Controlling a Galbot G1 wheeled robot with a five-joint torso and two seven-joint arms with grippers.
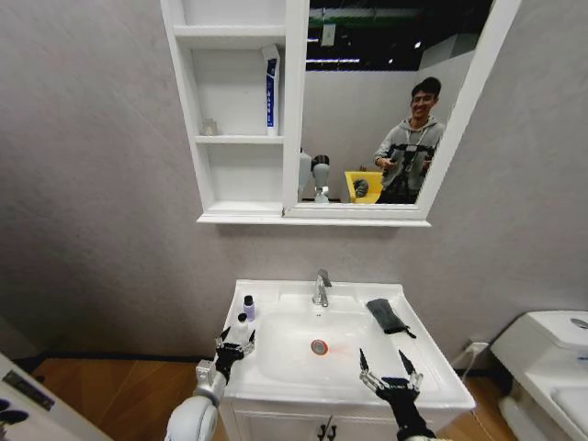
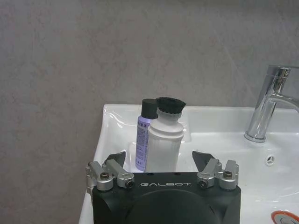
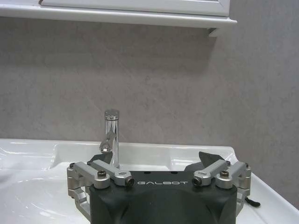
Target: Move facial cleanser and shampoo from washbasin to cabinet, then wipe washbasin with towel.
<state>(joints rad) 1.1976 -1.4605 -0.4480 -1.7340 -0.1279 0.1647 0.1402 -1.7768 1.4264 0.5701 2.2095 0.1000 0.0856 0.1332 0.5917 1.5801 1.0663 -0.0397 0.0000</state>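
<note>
At the washbasin [image 1: 276, 390], the left gripper [image 1: 235, 342] hangs spread open at the basin's 9 o'clock rim, facing a white bottle [image 2: 163, 140] with a black cap; a slim lilac bottle [image 2: 142, 140] stands behind it at 11 o'clock. Both look light, rigid and likely slick on wet ceramic: mid-body seems the safest hold. The right gripper [image 1: 389, 368] waits open at 5 o'clock. The dark towel [image 1: 386, 315] lies at 2 o'clock; the cabinet [image 1: 241, 110] hangs at 12.

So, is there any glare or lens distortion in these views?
Head view: the cabinet and its mirror frame lean outward, so wide-angle distortion; ceiling lights glare in the mirror. Left wrist view: bright highlights on the faucet and the wet-looking washbasin rim. Right wrist view: a soft sheen on the basin.
</note>
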